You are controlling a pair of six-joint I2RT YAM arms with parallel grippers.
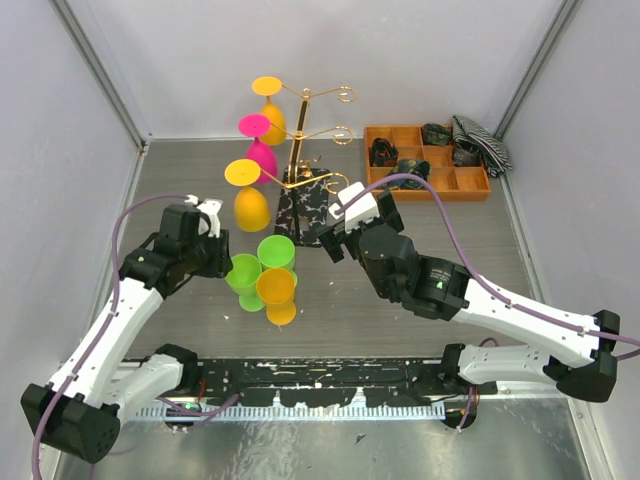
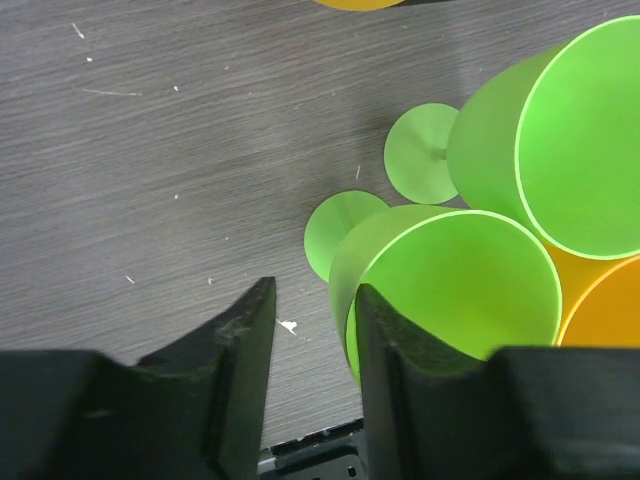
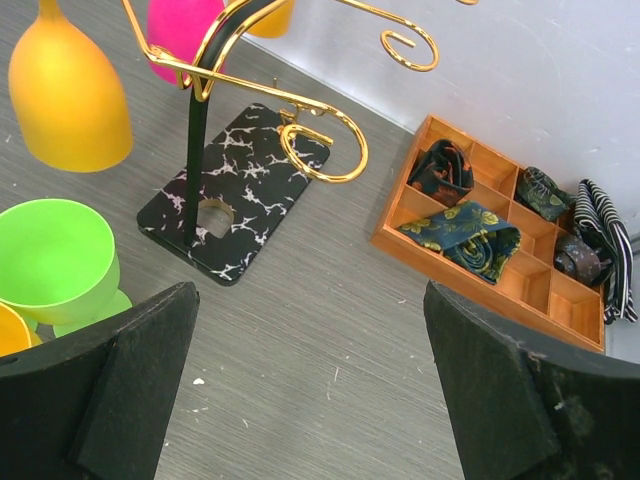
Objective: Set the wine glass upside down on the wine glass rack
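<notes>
Two green wine glasses [image 1: 243,272] [image 1: 276,252] and one orange one [image 1: 276,287] stand clustered on the table. My left gripper [image 1: 222,262] is at the nearer green glass [image 2: 460,280]. Its right finger [image 2: 395,370] reaches over the bowl's rim. The bowl's wall lies between the jaws against that finger, and a gap shows to the left finger [image 2: 240,360], so the left gripper [image 2: 315,300] is still closing. The gold wine glass rack [image 1: 297,150] on its black speckled base [image 3: 250,190] carries two yellow glasses and a pink one [image 1: 258,140], hung upside down. My right gripper [image 3: 310,330] is wide open over bare table.
An orange compartment tray [image 1: 430,195] with rolled ties sits at the back right, with a striped cloth [image 1: 480,145] beside it. Grey walls close in the table on three sides. The right arm's wrist [image 1: 400,265] hovers just to the right of the rack's base.
</notes>
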